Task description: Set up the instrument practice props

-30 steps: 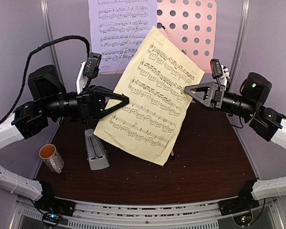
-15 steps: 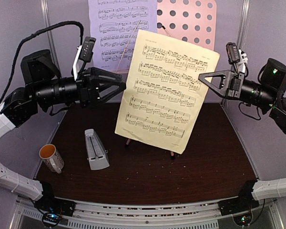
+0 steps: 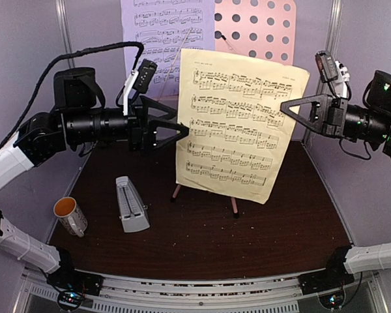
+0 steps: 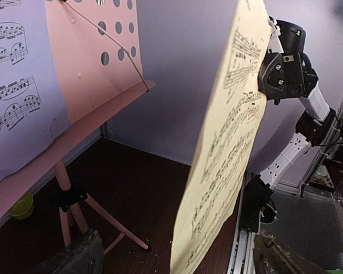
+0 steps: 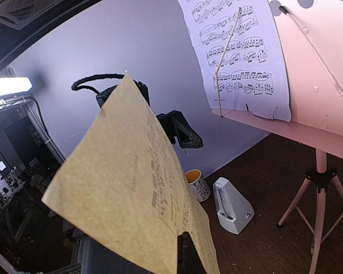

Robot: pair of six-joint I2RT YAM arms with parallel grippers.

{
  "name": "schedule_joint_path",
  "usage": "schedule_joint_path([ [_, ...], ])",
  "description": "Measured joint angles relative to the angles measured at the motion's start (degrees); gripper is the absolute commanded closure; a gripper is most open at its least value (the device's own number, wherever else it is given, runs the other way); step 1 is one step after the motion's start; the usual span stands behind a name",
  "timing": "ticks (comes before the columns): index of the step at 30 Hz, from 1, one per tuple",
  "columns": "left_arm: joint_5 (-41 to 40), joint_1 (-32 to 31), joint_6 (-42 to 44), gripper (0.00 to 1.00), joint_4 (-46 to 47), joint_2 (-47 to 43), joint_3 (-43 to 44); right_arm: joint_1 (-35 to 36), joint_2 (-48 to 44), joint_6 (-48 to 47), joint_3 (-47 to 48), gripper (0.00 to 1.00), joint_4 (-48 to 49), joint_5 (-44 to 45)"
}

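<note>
A pale-yellow sheet-music page (image 3: 238,127) hangs upright in mid-air in front of the pink music stand (image 3: 260,26). My right gripper (image 3: 292,109) is shut on the page's right edge; in the right wrist view one dark finger (image 5: 186,254) shows in front of the page (image 5: 137,188). My left gripper (image 3: 180,120) stands open at the page's left edge, its jaws wide and not pinching it. A lavender page (image 3: 163,39) rests on the left side of the stand's desk. The grey metronome (image 3: 131,205) stands on the table at the left.
A white mug with orange inside (image 3: 70,215) stands near the table's front left corner. The stand's pink tripod legs (image 3: 234,207) reach the table below the hanging page. A lime-green bowl (image 4: 20,205) sits behind the stand. Grey walls close in the back and sides.
The left gripper has opened and let go of the yellow page. The right gripper has shut on its right edge. The page has swung from tilted to upright and shifted right.
</note>
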Motion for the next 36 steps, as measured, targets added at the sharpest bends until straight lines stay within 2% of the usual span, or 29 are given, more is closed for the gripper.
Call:
schedule_joint_path([
  [5,6.40,0.28,0.76,0.29,-0.42,1.22,0.85,0.02,-0.02,-2.19,2.12,1.00,-2.78,-0.87],
  [10,11.87,0.26,-0.13,0.63,0.74,3.96,1.64,0.02,0.31,-3.23,2.97,1.00,-3.96,-0.55],
  [14,13.03,0.26,-1.14,0.97,2.45,4.61,1.95,0.02,0.79,-3.63,3.08,1.00,-3.91,0.50],
  [15,13.05,0.15,-1.18,1.00,2.86,4.85,2.38,0.02,0.92,-3.63,3.10,1.00,-3.82,0.90],
  [16,13.05,0.07,-1.38,1.00,2.97,5.14,3.04,0.02,1.11,-3.63,3.15,1.00,-3.74,1.11],
  [17,12.85,-0.07,-1.73,1.00,3.30,5.51,3.89,0.02,1.31,-3.63,3.30,0.93,-3.69,1.40],
  [20,10.88,-0.24,-2.49,1.00,3.48,5.64,4.79,0.00,2.58,-3.78,5.07,0.60,-3.65,3.56],
  [21,9.27,-0.31,-2.78,1.00,3.48,5.55,4.96,-0.02,2.97,-3.65,5.73,0.53,-3.82,4.66],
  [22,7.32,-0.39,-3.13,1.00,3.48,5.29,4.98,-0.02,3.50,-4.17,6.78,0.50,-4.37,6.60],
  [27,-3.41,-0.44,-4.70,1.00,3.34,3.23,5.07,-0.31,7.17,-6.62,14.93,0.46,-8.26,18.93],
  [32,-12.13,-0.44,-6.62,1.00,3.02,1.66,7.67,-0.35,13.14,-9.29,25.22,0.49,-12.31,30.14],
  [36,-18.56,-0.44,-7.58,1.00,1.97,1.57,11.82,-0.35,18.82,-11.02,33.22,0.50,-15.96,35.50],
])
